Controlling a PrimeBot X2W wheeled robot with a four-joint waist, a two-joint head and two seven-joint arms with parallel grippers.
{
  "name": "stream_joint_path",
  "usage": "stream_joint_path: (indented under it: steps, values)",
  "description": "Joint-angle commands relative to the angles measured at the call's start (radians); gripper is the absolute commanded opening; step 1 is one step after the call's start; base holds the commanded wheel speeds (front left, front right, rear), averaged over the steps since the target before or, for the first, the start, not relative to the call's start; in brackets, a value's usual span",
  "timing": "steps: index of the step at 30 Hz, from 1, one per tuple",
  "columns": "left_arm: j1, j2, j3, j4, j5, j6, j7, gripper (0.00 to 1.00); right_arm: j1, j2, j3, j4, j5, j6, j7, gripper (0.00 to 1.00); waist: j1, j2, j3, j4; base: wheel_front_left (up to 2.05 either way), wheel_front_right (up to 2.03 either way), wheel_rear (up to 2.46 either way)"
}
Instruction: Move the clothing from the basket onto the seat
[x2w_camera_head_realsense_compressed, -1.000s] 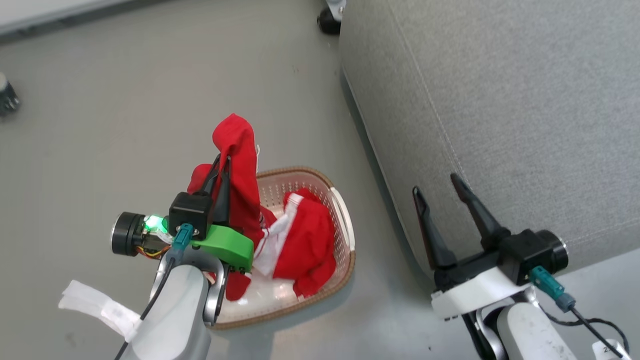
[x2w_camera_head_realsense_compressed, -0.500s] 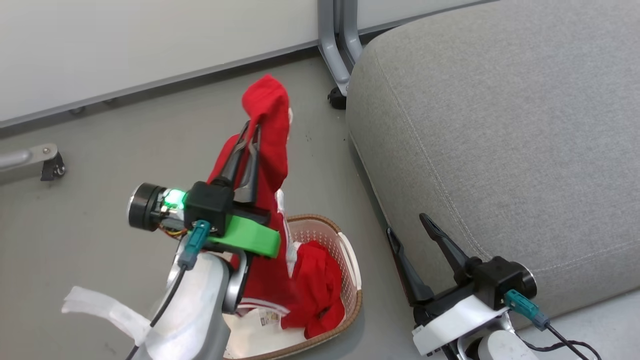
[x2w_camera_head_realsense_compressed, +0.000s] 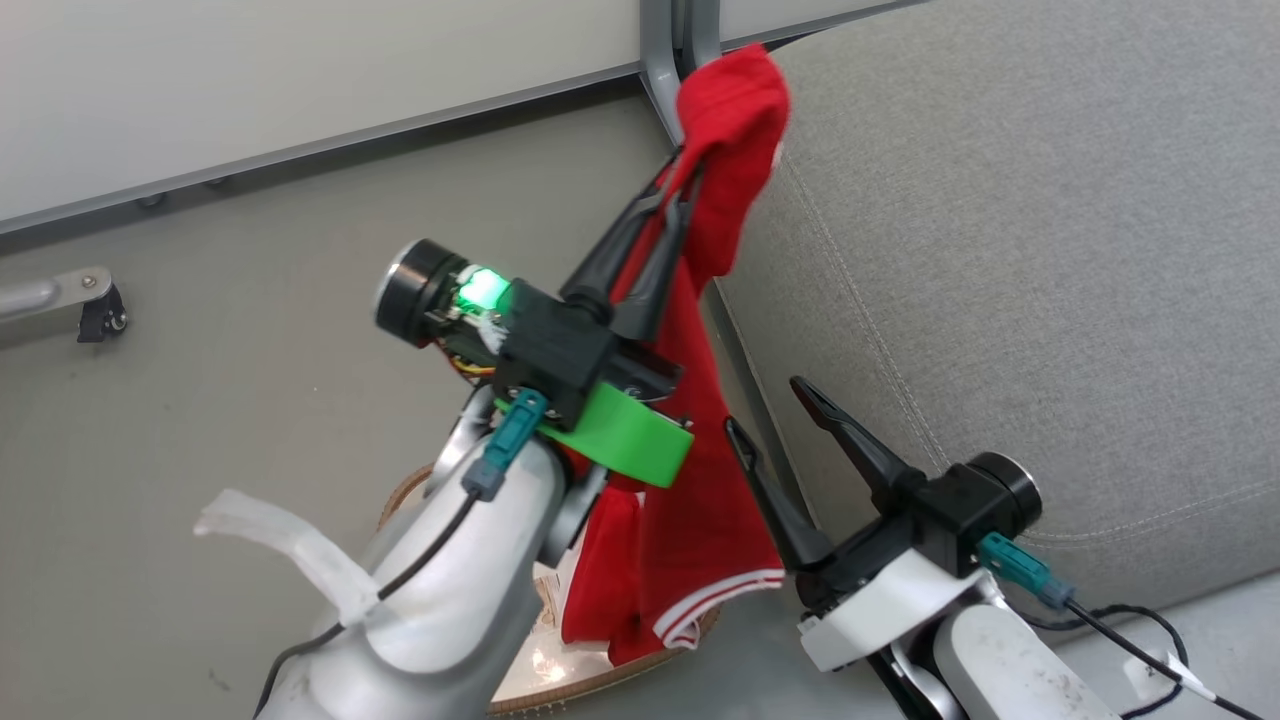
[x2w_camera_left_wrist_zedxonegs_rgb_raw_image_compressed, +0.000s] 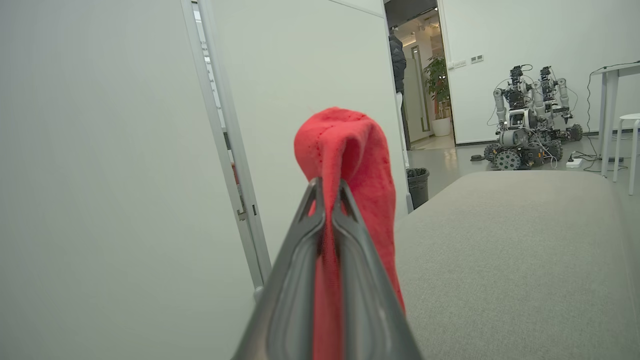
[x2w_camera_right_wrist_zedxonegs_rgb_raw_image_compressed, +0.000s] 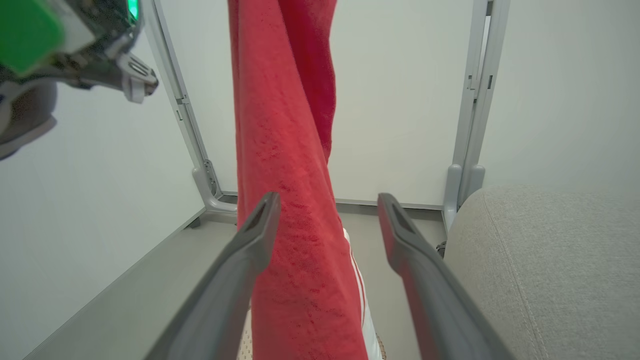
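Observation:
My left gripper (x2w_camera_head_realsense_compressed: 686, 170) (x2w_camera_left_wrist_zedxonegs_rgb_raw_image_compressed: 327, 185) is shut on a red garment (x2w_camera_head_realsense_compressed: 715, 480) (x2w_camera_left_wrist_zedxonegs_rgb_raw_image_compressed: 345, 145) (x2w_camera_right_wrist_zedxonegs_rgb_raw_image_compressed: 290, 175) with white-striped trim, held high so it hangs down beside the grey seat's (x2w_camera_head_realsense_compressed: 1000, 250) (x2w_camera_left_wrist_zedxonegs_rgb_raw_image_compressed: 510, 260) (x2w_camera_right_wrist_zedxonegs_rgb_raw_image_compressed: 550, 260) left edge. The fabric's top fold drapes over the fingertips. More red clothing (x2w_camera_head_realsense_compressed: 600, 560) lies below in the basket (x2w_camera_head_realsense_compressed: 610, 690), mostly hidden behind my left arm. Lower right, my right gripper (x2w_camera_head_realsense_compressed: 768, 402) (x2w_camera_right_wrist_zedxonegs_rgb_raw_image_compressed: 325, 200) stands open, its fingers just right of the hanging cloth and in front of the seat's side.
A pale wall panel with grey metal posts (x2w_camera_head_realsense_compressed: 670, 60) (x2w_camera_right_wrist_zedxonegs_rgb_raw_image_compressed: 472, 100) stands behind the seat. A caster foot (x2w_camera_head_realsense_compressed: 95, 310) rests on the grey floor at left. Other wheeled robots (x2w_camera_left_wrist_zedxonegs_rgb_raw_image_compressed: 525, 120), a bin (x2w_camera_left_wrist_zedxonegs_rgb_raw_image_compressed: 417, 182) and a table leg (x2w_camera_left_wrist_zedxonegs_rgb_raw_image_compressed: 607, 120) appear far off.
My left gripper has lifted the red garment up out of the basket and swung it right, up to the seat's edge. The head camera has tilted up meanwhile.

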Motion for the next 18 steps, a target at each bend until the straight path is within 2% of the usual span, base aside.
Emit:
stream_joint_path:
  steps: [1,9,15,16,17,18]
  values:
    - [-0.027,0.001,-0.025,-0.008,-0.017,0.013,-0.003,0.00,-0.022,-0.006,0.014,0.009,-0.001,-0.001,-0.003,1.00,0.0001,0.0000,0.003,0.000,0.00,0.00,0.00]
    - [-0.114,0.001,-0.184,-0.046,-0.103,0.080,-0.003,0.00,-0.087,0.005,0.059,0.088,-0.011,-0.001,-0.003,1.00,0.0001,0.0000,-0.007,-0.002,0.00,0.00,0.00]
    - [-0.158,0.001,-0.264,-0.050,-0.140,0.128,-0.003,0.00,-0.110,0.023,0.067,0.141,-0.025,-0.001,-0.003,1.00,0.0001,0.0000,-0.025,0.003,0.00,0.00,0.00]
    - [-0.163,0.001,-0.271,-0.049,-0.145,0.134,-0.003,0.00,-0.111,0.024,0.068,0.144,-0.025,-0.001,-0.003,0.38,0.0001,0.0000,-0.027,0.004,0.00,0.00,0.00]
    - [-0.168,0.001,-0.280,-0.047,-0.153,0.140,-0.003,0.00,-0.112,0.026,0.078,0.148,-0.018,-0.001,-0.003,0.00,0.0001,0.0000,-0.030,0.004,0.00,0.00,0.00]
    - [-0.169,0.001,-0.285,-0.044,-0.158,0.143,-0.003,0.00,-0.112,0.025,0.082,0.152,-0.016,-0.001,-0.003,0.00,0.0001,0.0000,-0.031,0.004,0.00,0.00,0.00]
